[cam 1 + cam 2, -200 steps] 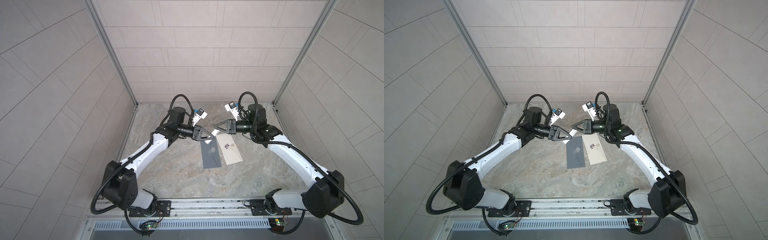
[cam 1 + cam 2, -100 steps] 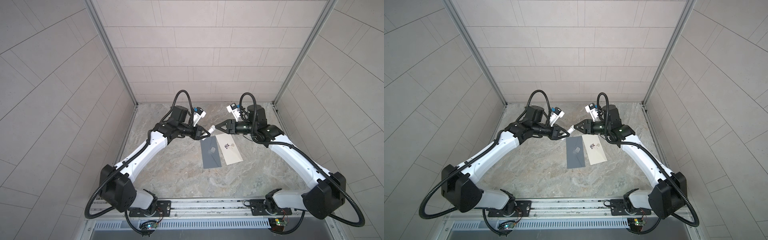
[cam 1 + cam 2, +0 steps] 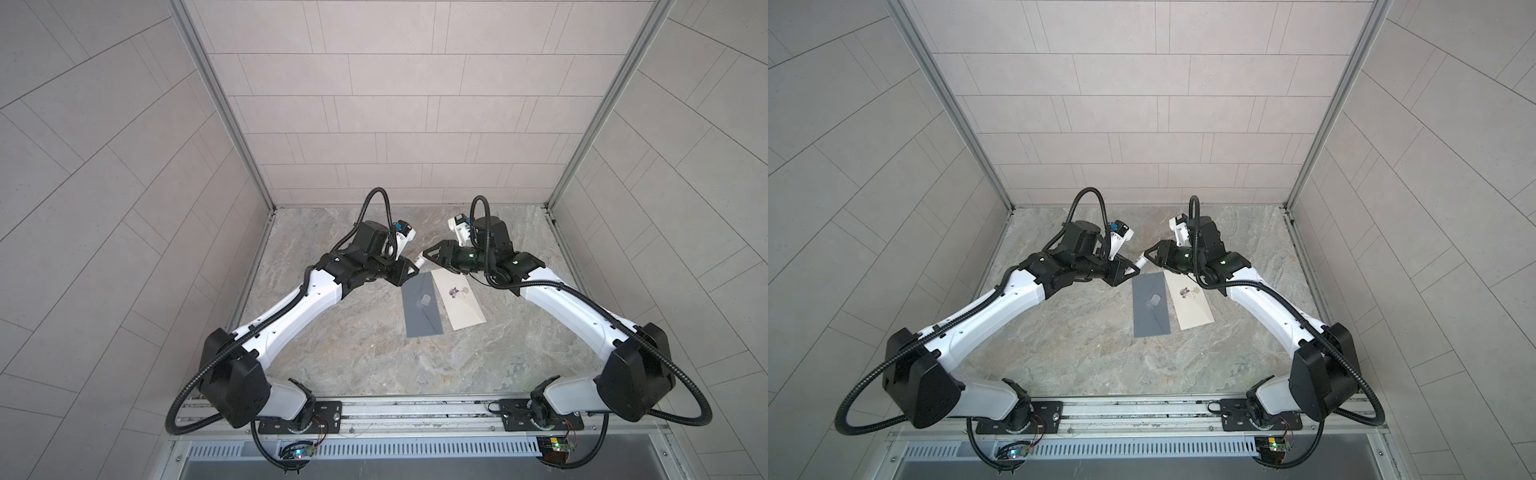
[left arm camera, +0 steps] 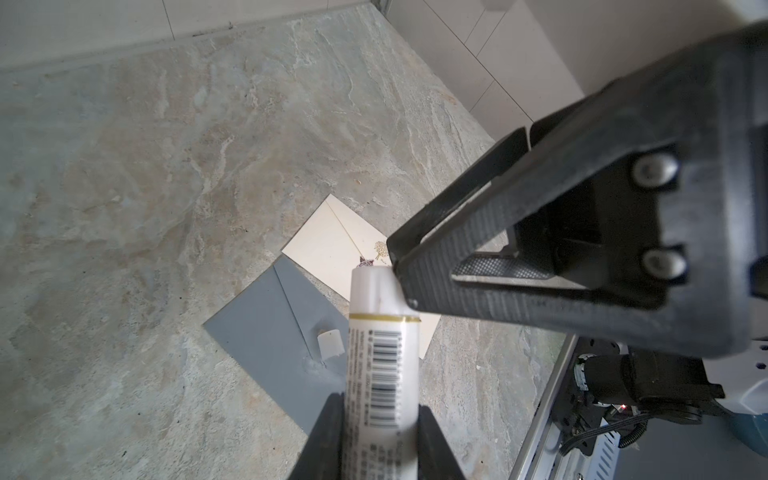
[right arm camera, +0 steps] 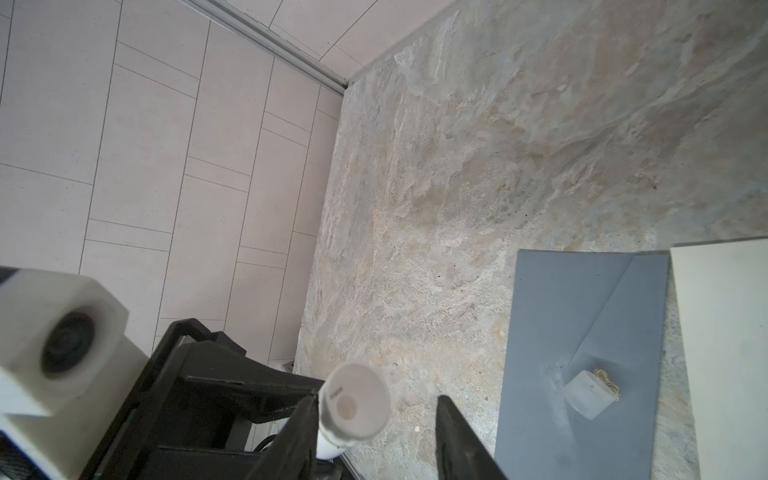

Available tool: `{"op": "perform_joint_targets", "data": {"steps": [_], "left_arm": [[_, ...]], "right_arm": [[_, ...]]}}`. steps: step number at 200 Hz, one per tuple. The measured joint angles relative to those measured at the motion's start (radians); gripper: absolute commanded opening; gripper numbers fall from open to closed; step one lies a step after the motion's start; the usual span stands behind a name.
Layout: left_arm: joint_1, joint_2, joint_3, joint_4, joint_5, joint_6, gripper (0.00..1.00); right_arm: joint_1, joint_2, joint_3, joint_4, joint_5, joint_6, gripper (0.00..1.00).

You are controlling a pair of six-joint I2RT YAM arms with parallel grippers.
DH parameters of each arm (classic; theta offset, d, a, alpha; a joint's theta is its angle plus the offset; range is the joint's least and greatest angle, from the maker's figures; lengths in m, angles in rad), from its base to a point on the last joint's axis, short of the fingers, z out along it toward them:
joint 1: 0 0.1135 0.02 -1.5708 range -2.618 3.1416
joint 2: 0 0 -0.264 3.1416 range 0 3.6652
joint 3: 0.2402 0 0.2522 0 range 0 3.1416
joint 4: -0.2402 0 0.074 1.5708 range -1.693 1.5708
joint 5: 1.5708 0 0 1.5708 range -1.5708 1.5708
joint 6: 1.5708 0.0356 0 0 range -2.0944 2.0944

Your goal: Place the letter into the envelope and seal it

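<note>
My left gripper point(image 3: 410, 270) point(image 4: 376, 415) is shut on a white glue stick point(image 4: 380, 332) point(image 3: 1142, 261) with a barcode, held above the table's far middle. My right gripper point(image 3: 427, 254) point(image 5: 376, 405) stands open around the stick's capped end point(image 5: 355, 403); one jaw is at the cap and the other is well clear of it. Below lies a grey envelope point(image 3: 422, 307) point(image 5: 582, 324), flap down, with a small translucent sticker point(image 3: 425, 299) point(image 5: 588, 395) on it. A cream envelope point(image 3: 459, 305) point(image 4: 328, 241) with a gold sticker lies beside it. The letter is out of view.
Tiled walls close in the marble table point(image 3: 353, 353) at the back and on both sides. A metal rail point(image 3: 395, 411) carrying both arm bases runs along the front edge. The left wrist camera housing point(image 5: 54, 340) sits close to my right gripper.
My right gripper's jaws have opened from the glue stick's cap end. The left wrist has rolled and its elbow has risen, with the stick still in its grip.
</note>
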Motion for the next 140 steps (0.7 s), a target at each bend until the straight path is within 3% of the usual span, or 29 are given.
{"op": "perform_joint_targets", "data": {"steps": [140], "left_arm": [[0.0, 0.0, -0.019, 0.02, -0.021, -0.011, 0.0]], "right_arm": [[0.01, 0.072, -0.035, 0.208, -0.055, 0.153, 0.31]]}}
